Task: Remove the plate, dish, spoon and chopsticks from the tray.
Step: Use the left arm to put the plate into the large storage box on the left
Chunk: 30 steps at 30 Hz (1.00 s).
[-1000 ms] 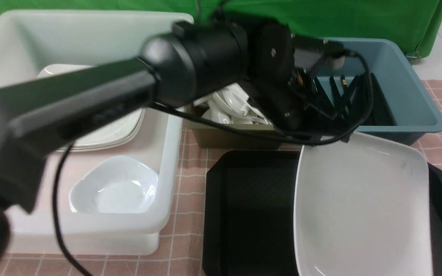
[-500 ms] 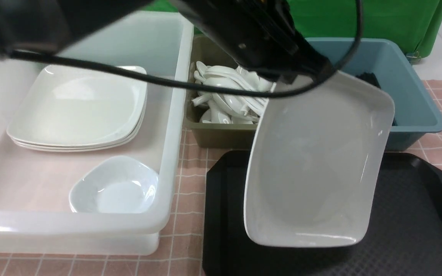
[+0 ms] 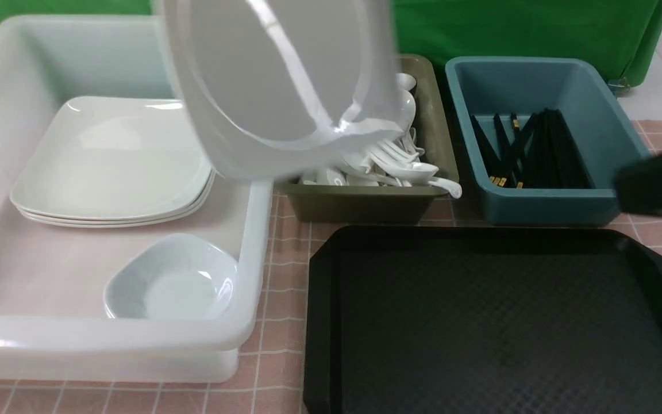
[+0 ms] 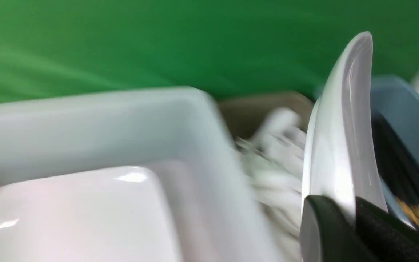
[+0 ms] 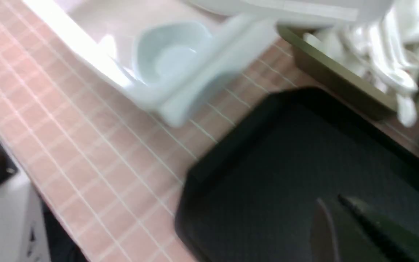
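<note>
Left hand (image 4: 340, 203) clamped on plate (image 3: 273, 86) rim; plate aloft, steeply tilted, above white bin (image 3: 250, 230) right wall; glossy, stiff, breakable, likely slippery: rim pinch best; right hand (image 5: 331, 209) closed, empty, by tray (image 3: 319, 287)

The front camera is sitting on the robot's side, looking forward and down over the surface (image 3: 291, 247), taking in the white bin (image 3: 253, 241), olive bin (image 3: 365, 204), blue bin (image 3: 538, 210) and tray (image 3: 319, 322); the plate (image 3: 273, 75) is hanging very near its lens. The left wrist camera is riding close behind the left hand (image 4: 344, 213), facing the green backdrop (image 4: 158, 43) across all three bins. The right wrist camera is looking down slantwise past the right hand (image 5: 329, 202) at the tray's corner, the dish (image 5: 169, 54) and the olive bin, ground the front view is also covering.
</note>
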Each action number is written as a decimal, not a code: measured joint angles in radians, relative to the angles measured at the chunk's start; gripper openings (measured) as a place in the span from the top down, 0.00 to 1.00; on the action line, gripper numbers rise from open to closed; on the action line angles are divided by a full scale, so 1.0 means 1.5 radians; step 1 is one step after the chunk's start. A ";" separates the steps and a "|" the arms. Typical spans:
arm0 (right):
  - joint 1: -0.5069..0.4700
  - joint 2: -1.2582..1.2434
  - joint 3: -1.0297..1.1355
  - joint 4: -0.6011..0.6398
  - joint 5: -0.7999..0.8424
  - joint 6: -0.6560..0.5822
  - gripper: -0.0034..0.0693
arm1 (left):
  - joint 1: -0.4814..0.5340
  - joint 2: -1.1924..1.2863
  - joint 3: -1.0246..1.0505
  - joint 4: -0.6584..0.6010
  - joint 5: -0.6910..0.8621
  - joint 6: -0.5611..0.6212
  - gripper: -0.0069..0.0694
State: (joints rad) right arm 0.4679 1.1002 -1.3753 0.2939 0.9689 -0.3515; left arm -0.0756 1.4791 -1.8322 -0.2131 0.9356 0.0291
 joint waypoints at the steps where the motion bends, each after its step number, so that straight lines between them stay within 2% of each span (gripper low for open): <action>1: 0.007 0.019 -0.019 0.006 0.000 -0.004 0.91 | 0.048 -0.002 -0.001 -0.019 0.000 0.007 0.88; 4: 0.044 0.070 -0.071 0.009 0.000 -0.011 0.91 | 0.178 0.006 0.002 -0.090 -0.003 0.040 0.88; 6: 0.065 0.092 -0.092 0.009 0.000 -0.014 0.91 | 0.228 0.013 0.008 -0.129 -0.010 0.058 0.88; 7: 0.099 0.122 -0.117 0.006 0.000 -0.015 0.91 | 0.292 0.025 0.030 -0.192 -0.031 0.082 0.88; 8: 0.117 0.139 -0.131 0.005 0.000 -0.014 0.91 | 0.322 0.032 0.048 -0.226 -0.046 0.094 0.88; 9: 0.117 0.143 -0.133 0.004 0.000 -0.014 0.91 | 0.322 0.034 0.052 -0.226 -0.049 0.094 0.88; 10: 0.144 0.172 -0.153 0.002 0.000 -0.014 0.91 | 0.360 0.050 0.086 -0.279 -0.079 0.115 0.88; 12: 0.165 0.197 -0.168 0.000 0.000 -0.014 0.91 | 0.381 0.066 0.138 -0.315 -0.118 0.128 0.88; 17: 0.190 0.231 -0.183 -0.005 0.000 -0.011 0.91 | 0.387 0.106 0.269 -0.377 -0.242 0.163 0.88; 19: 0.191 0.236 -0.183 -0.005 0.002 -0.003 0.91 | 0.384 0.124 0.324 -0.440 -0.288 0.198 0.88; 20: 0.191 0.236 -0.183 -0.005 0.003 -0.003 0.91 | 0.384 0.125 0.328 -0.440 -0.292 0.202 0.87; 21: 0.191 0.236 -0.183 -0.007 0.002 0.000 0.91 | 0.380 0.135 0.350 -0.481 -0.315 0.232 0.88; 23: 0.191 0.236 -0.183 -0.008 0.005 0.002 0.91 | 0.368 0.151 0.368 -0.512 -0.343 0.258 0.88; 30: 0.191 0.236 -0.183 -0.008 0.005 0.004 0.91 | 0.323 0.196 0.374 -0.520 -0.380 0.270 0.88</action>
State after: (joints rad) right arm 0.7542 1.4546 -1.6500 0.2813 0.9770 -0.3452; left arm 0.4089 1.7738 -1.2716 -0.9927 0.3655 0.4338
